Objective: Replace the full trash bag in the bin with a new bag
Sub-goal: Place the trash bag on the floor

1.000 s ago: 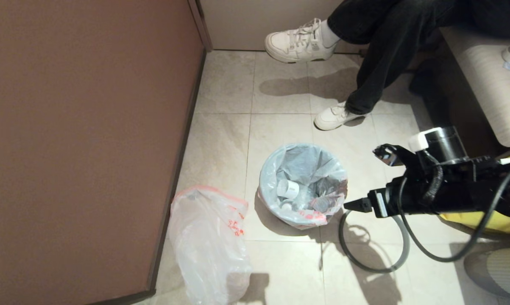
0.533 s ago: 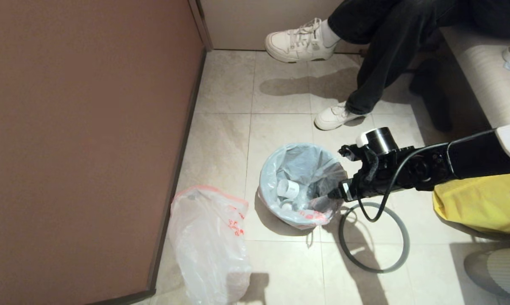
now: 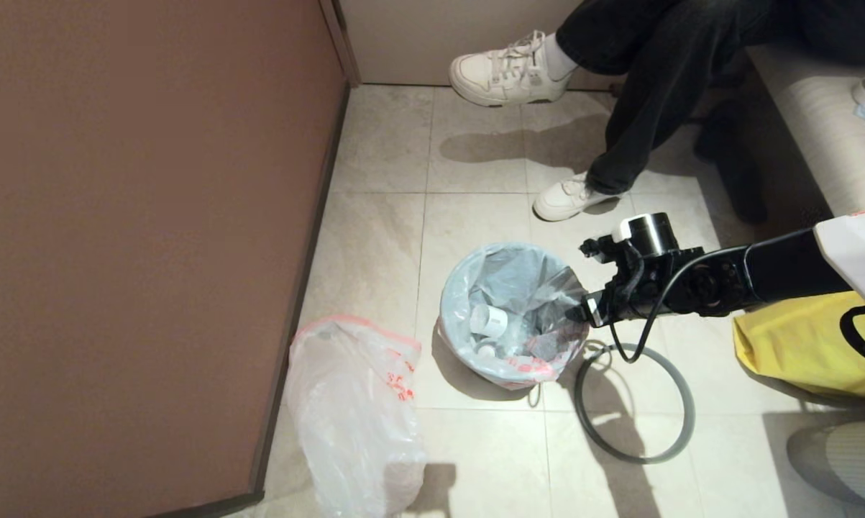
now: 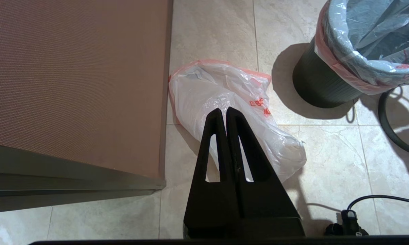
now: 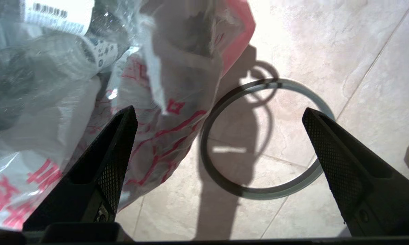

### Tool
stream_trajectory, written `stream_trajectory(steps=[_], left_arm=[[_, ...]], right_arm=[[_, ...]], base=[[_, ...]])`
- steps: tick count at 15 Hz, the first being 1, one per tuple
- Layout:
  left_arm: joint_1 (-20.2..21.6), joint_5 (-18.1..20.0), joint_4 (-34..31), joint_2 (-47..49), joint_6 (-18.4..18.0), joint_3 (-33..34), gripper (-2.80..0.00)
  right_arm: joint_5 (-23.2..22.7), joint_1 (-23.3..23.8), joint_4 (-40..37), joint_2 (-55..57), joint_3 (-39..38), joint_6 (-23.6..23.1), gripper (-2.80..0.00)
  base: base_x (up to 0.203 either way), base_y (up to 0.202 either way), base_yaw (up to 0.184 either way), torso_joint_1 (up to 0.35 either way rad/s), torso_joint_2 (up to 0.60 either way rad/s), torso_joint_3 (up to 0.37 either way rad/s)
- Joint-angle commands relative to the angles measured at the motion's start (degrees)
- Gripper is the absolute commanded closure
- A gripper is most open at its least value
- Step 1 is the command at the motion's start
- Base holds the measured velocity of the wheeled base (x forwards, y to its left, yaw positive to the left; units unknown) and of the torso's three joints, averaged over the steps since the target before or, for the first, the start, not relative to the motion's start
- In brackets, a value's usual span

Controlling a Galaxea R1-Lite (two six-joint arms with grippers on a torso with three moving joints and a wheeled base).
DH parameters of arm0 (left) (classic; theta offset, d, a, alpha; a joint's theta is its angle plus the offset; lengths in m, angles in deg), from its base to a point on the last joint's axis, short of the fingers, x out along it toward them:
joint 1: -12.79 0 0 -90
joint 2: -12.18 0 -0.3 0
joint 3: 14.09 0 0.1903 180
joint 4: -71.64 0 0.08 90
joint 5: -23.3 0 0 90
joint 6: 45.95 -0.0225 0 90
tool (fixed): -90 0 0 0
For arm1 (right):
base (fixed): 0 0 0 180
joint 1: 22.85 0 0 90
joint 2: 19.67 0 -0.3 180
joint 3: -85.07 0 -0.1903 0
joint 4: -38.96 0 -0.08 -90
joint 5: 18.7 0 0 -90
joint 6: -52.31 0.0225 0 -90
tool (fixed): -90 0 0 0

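The bin (image 4: 316,88) is a dark round tub on the tiled floor. It is lined by the full trash bag (image 3: 511,302), with a white cup and bottle shapes inside and its pink-red edge folded over the rim. My right gripper (image 3: 582,282) hovers at the bin's right side, open wide. In the right wrist view one of its fingers (image 5: 119,143) is over the bag's printed film (image 5: 150,112) and the other over the grey hoop (image 5: 275,193), which lies on the floor. The new bag (image 3: 353,424) lies flat by the wall. My left gripper (image 4: 224,109) is shut and empty above it.
A seated person's legs and white shoes (image 3: 565,198) are just beyond the bin. A yellow bag (image 3: 799,345) sits at the right under my right arm. A brown panel (image 3: 152,216) bounds the left side, and a bench (image 3: 827,144) stands at the far right.
My right arm has reached left and forward, bringing its open gripper from beside the hoop to the bin's right rim. Both bags and the hoop stay put.
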Motion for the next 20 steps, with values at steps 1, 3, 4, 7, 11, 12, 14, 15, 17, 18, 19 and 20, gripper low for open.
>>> stream_trajectory(steps=[1, 3, 4, 7, 11, 12, 14, 15, 17, 18, 19, 20], left_arm=[[0.0, 0.0, 0.0, 0.0, 0.0, 0.0, 0.00], [0.0, 0.0, -0.1, 0.0, 0.0, 0.0, 0.00], [0.0, 0.0, 0.0, 0.0, 0.0, 0.0, 0.00], [0.0, 0.0, 0.0, 0.0, 0.0, 0.0, 0.00], [0.0, 0.0, 0.0, 0.0, 0.0, 0.0, 0.00], [0.0, 0.0, 0.0, 0.0, 0.0, 0.0, 0.00], [0.0, 0.0, 0.0, 0.0, 0.0, 0.0, 0.00], [0.0, 0.0, 0.0, 0.0, 0.0, 0.0, 0.00], [0.0, 0.0, 0.0, 0.0, 0.0, 0.0, 0.00], [0.0, 0.0, 0.0, 0.0, 0.0, 0.0, 0.00], [0.0, 0.0, 0.0, 0.0, 0.0, 0.0, 0.00], [0.0, 0.0, 0.0, 0.0, 0.0, 0.0, 0.00]], right_arm=[[0.4, 0.3, 1.1, 1.8, 1.2, -0.4, 0.00], [0.5, 0.2, 1.4, 1.9, 2.2, -0.8, 0.00], [0.5, 0.3, 1.5, 1.6, 2.6, -1.2, 0.00], [0.5, 0.1, 1.3, 0.6, 2.9, -1.5, 0.00], [0.5, -0.8, 0.9, 0.1, 2.4, -1.5, 0.00], [0.5, -1.0, 0.9, 0.3, 2.2, -1.4, 0.00], [0.6, -1.2, 1.0, 0.3, 2.1, -1.3, 0.00], [0.7, -1.3, 1.0, 0.1, 2.1, -1.3, 0.00], [0.7, -1.3, 0.7, -0.7, 2.0, -1.4, 0.00], [0.9, -1.3, 0.5, -0.6, 1.6, -1.4, 0.00], [1.7, -1.3, 0.1, -0.6, 0.8, -1.5, 0.00], [2.1, -1.4, -0.1, -0.7, 0.3, -1.5, 0.00]], base=[[0.000, 0.000, 0.000, 0.000, 0.00, 0.000], [0.000, 0.000, 0.000, 0.000, 0.00, 0.000], [0.000, 0.000, 0.000, 0.000, 0.00, 0.000], [0.000, 0.000, 0.000, 0.000, 0.00, 0.000], [0.000, 0.000, 0.000, 0.000, 0.00, 0.000], [0.000, 0.000, 0.000, 0.000, 0.00, 0.000], [0.000, 0.000, 0.000, 0.000, 0.00, 0.000], [0.000, 0.000, 0.000, 0.000, 0.00, 0.000], [0.000, 0.000, 0.000, 0.000, 0.00, 0.000], [0.000, 0.000, 0.000, 0.000, 0.00, 0.000], [0.000, 0.000, 0.000, 0.000, 0.00, 0.000], [0.000, 0.000, 0.000, 0.000, 0.00, 0.000]])
